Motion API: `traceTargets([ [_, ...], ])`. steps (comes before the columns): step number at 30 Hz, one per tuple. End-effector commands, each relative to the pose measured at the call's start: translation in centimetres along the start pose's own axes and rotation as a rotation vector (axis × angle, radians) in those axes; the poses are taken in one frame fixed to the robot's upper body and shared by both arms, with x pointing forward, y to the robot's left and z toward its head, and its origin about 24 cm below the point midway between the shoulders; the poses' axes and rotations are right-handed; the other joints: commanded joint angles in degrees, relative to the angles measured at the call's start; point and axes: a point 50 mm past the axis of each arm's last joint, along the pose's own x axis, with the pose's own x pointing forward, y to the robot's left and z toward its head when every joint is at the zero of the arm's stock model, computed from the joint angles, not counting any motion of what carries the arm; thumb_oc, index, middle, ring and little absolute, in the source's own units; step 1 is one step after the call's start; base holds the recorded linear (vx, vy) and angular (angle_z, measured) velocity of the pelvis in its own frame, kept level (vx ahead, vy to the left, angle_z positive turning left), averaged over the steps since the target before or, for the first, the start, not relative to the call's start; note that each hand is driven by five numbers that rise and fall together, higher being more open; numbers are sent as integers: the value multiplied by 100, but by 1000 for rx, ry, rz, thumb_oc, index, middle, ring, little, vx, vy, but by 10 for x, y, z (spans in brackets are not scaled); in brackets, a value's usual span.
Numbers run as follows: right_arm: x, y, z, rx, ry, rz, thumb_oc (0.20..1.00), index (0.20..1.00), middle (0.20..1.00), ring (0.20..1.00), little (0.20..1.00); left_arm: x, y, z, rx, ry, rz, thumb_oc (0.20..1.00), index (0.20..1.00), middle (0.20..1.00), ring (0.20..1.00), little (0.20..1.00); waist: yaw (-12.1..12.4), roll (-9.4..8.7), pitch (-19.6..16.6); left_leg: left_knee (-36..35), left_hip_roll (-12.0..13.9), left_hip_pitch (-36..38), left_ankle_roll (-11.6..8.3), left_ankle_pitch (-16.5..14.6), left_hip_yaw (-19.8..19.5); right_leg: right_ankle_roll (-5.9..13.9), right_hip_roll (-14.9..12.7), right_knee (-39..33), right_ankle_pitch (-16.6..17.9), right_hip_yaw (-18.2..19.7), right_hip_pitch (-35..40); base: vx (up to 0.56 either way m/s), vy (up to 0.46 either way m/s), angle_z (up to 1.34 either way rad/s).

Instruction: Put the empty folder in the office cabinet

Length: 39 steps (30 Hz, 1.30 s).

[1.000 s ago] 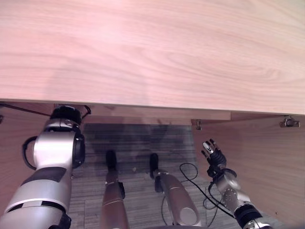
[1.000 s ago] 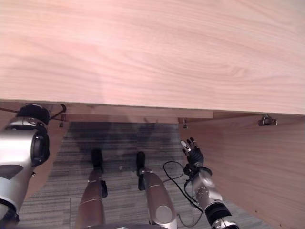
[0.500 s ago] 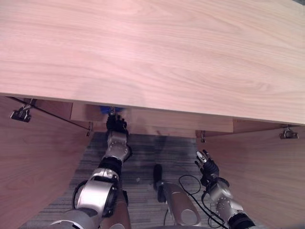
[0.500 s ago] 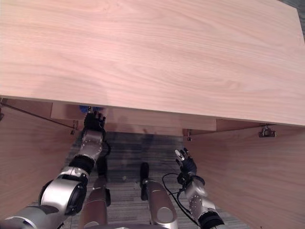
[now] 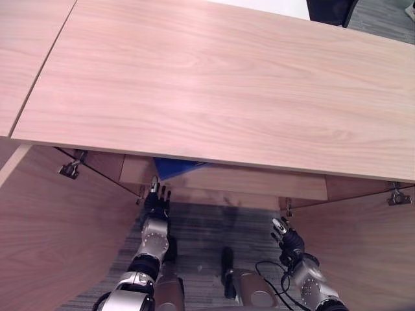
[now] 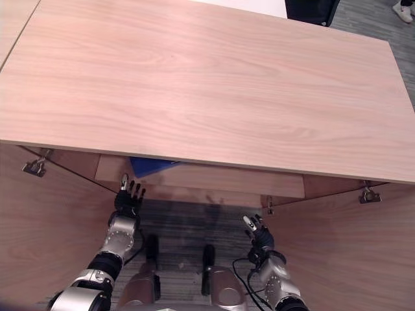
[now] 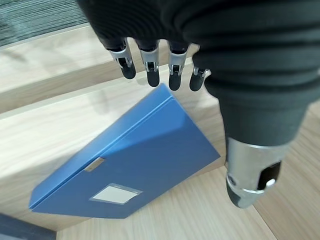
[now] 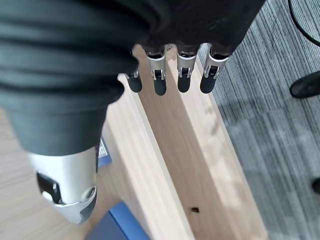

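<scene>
The blue folder (image 7: pixel 134 166) lies flat on a wooden shelf inside the office cabinet (image 5: pixel 214 84), its corner (image 5: pixel 177 167) peeking out under the cabinet's top. My left hand (image 5: pixel 155 205) hangs just in front of the shelf, fingers (image 7: pixel 149 65) straight, open and holding nothing, a little short of the folder. My right hand (image 5: pixel 289 240) is lower on the right, by the right door, also open and empty, with its fingers (image 8: pixel 181 75) straight over a wooden edge.
Both cabinet doors stand open: the left door (image 5: pixel 45 240) and the right door (image 5: pixel 376 253). Grey carpet (image 5: pixel 207 227) lies between them. A dark object (image 5: pixel 329 9) and a person's shoe (image 6: pixel 404 10) show beyond the cabinet's far edge.
My left arm has drawn back out of the cabinet, and its hand now shows empty in front of the shelf. The camera has pulled back, bringing the folder's corner into sight.
</scene>
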Motion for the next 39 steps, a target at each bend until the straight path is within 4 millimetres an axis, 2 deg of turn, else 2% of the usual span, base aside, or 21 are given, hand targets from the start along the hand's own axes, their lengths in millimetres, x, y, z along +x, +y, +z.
traceTargets([
  [1, -3, -3, -2, 16, -15, 4, 1000, 1000, 1000, 1000, 1000, 5, -7, 7, 42, -19, -55, 1000, 1000, 1000, 1000, 1000, 81, -84, -120, 99, 293, 308, -224, -642, -84, 497, -293, 179, 260, 72, -347, 38, 15, 1],
  [8, -6, -10, -8, 21, 8, -21, 1000, 1000, 1000, 1000, 1000, 3, 2, 7, 49, -17, -34, 1000, 1000, 1000, 1000, 1000, 91, -49, -248, 10, 304, 444, -228, -637, -40, 485, -257, 74, 260, 66, -220, 24, 1, -3],
  [11, -6, -12, -4, 14, -8, -20, 1000, 1000, 1000, 1000, 1000, 1, 8, 14, 313, -23, -47, 1000, 1000, 1000, 1000, 1000, 86, -6, -311, -7, 310, 468, -227, -631, -42, 486, -263, 95, 275, 70, -227, 7, -2, -2],
  [12, -7, -14, -2, 6, -14, -22, 1000, 1000, 1000, 1000, 1000, 0, 9, 13, 426, -11, -63, 200, 200, 200, 200, 200, 88, 13, -333, -13, 308, 492, -226, -635, -30, 486, -262, 101, 272, 81, -219, 42, 26, 2],
  [13, -6, -16, 2, -12, -25, -23, 1000, 1000, 1000, 1000, 1000, -2, 9, 17, 622, -15, -99, 200, 200, 200, 200, 200, 88, 48, -347, -8, 313, 501, -225, -631, -21, 485, -269, 109, 277, 73, -209, 38, 29, 1],
  [15, -7, -18, 10, -30, -53, -14, 1000, 1000, 1000, 1000, 1000, -4, 7, 23, 852, -31, -154, 200, 200, 200, 200, 200, 102, 75, -323, 9, 311, 487, -220, -627, -29, 489, -282, 116, 277, 63, -211, 0, 0, 0],
  [19, -9, -22, 17, -47, -80, -5, 1000, 1000, 1000, 1000, 1000, -5, 3, 34, 1160, -79, -210, 200, 200, 200, 200, 200, 130, 88, -287, 49, 322, 425, -227, -624, -56, 501, -305, 82, 283, 17, -230, 0, 0, 0],
  [20, -9, -22, 16, -46, -80, -5, 1000, 1000, 1000, 1000, 1000, -5, 3, 33, 1161, -79, -210, 200, 200, 200, 200, 200, 130, 87, -288, 51, 322, 423, -227, -625, -57, 501, -305, 82, 283, 16, -231, 0, 0, 0],
  [24, -8, -25, 29, -56, -117, -2, 1000, 1000, 1000, 1000, 1000, -2, -15, 47, 1409, -165, -270, 200, 200, 200, 200, 200, 137, 78, -188, 127, 325, 184, -230, -610, -134, 500, -325, 107, 271, -2, -399, -32, -3, 0],
  [29, -3, -21, 40, -65, -146, 9, 1000, 1000, 1000, 1000, 1000, 5, -33, 57, 1520, -226, -287, 200, 200, 200, 200, 200, 130, 55, -31, 298, 328, -99, -224, -610, -204, 488, -361, 247, 250, -3, -648, -63, 4, 1],
  [31, -1, -18, 45, -77, -158, 18, 1000, 1000, 1000, 1000, 1000, 9, -45, 63, 1546, -260, -294, 200, 200, 200, 200, 200, 115, 38, 45, 393, 327, -222, -220, -619, -220, 485, -368, 307, 251, -9, -752, -69, 12, 3],
  [32, 2, -14, 50, -83, -168, 31, 1000, 1000, 1000, 1000, 1000, 13, -57, 67, 1559, -293, -305, 200, 200, 200, 200, 200, 98, 8, 120, 494, 322, -339, -216, -630, -255, 485, -377, 370, 259, 1, -847, -71, 1, 1],
  [33, 2, -14, 50, -82, -170, 32, 1000, 1000, 1000, 1000, 1000, 13, -58, 68, 1559, -294, -306, 200, 200, 200, 200, 200, 97, 6, 121, 506, 319, -354, -216, -634, -258, 485, -380, 379, 256, 0, -859, -100, -4, 0],
  [34, 6, -7, 55, -88, -184, 52, 1000, 1000, 1000, 1000, 1000, 20, -77, 73, 1598, -337, -316, 200, 200, 200, 200, 200, 56, -52, 216, 660, 310, -529, -211, -654, -282, 488, -403, 484, 248, 7, -983, -80, -9, -1],
  [39, 14, 14, 63, -86, -213, 109, 1000, 1000, 1000, 1000, 1000, 34, -131, 86, 1623, -422, -335, 200, 200, 200, 200, 200, -83, -174, 432, 877, 306, -795, -215, -674, -330, 506, -416, 659, 251, 27, -1241, -60, 0, 1],
])
